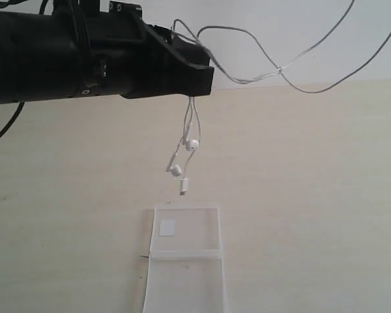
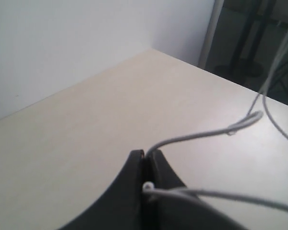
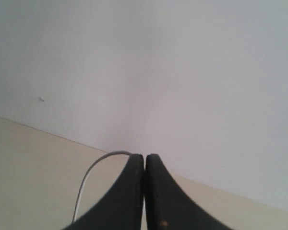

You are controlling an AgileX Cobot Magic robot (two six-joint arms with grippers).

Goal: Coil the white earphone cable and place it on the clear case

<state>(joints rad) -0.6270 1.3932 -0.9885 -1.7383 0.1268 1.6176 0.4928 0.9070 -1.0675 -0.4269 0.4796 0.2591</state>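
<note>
Left gripper (image 2: 145, 154) nearest: jaws clamped on white earphone cable (image 2: 197, 135). Earbuds (image 1: 191, 143) and plug (image 1: 184, 187) dangle vertical below jaws, over far edge of clear case (image 1: 189, 280), not touching; case at tabletop (image 1: 313, 195) near edge. Slack trails right. Right gripper (image 3: 144, 155): jaws together, strand beside tip, pinch unclear. Judged: left gripper nearer, lowering needed.

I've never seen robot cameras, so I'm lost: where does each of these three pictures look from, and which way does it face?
Exterior view: off the arms, above the table, looking down across it to the wall; the left gripper dangles the white earphone cable; the clear case lies nearer.
Left wrist view: on the left arm, looking past its shut fingers across the table.
Right wrist view: on the right arm, facing the wall past the shut right gripper.
Shared: exterior and left wrist both show that pinched cable.
</note>
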